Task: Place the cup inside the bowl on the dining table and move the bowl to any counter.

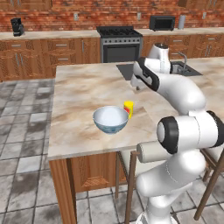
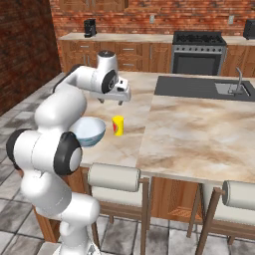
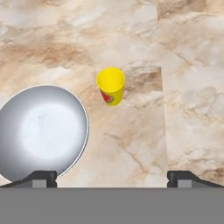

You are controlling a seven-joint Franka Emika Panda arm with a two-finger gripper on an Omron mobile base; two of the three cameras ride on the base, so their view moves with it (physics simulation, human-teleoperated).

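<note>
The small yellow cup [image 1: 128,108] [image 2: 118,125] [image 3: 110,84] stands upright on the dining table [image 1: 83,87] [image 2: 199,124] [image 3: 188,65], with a red patch on its side. Close beside it, toward the table's front edge, sits the bowl [image 1: 110,119] [image 2: 91,131] [image 3: 41,131], white inside and blue-grey outside, with nothing in it. My gripper [image 1: 137,88] [image 2: 112,101] [image 3: 113,177] hangs open above the table, on my side of the cup, looking down on it and holding nothing. In the right base view my arm hides part of the bowl.
The counter [image 1: 52,34] [image 2: 129,37] runs along the brick wall, with a stove [image 1: 119,41] [image 2: 198,50], a coffee machine [image 1: 17,26] and a microwave [image 1: 162,22]. A dark sink [image 1: 183,68] [image 2: 234,88] is set into the table. Padded chairs [image 2: 114,177] [image 2: 239,194] stand at its near edge.
</note>
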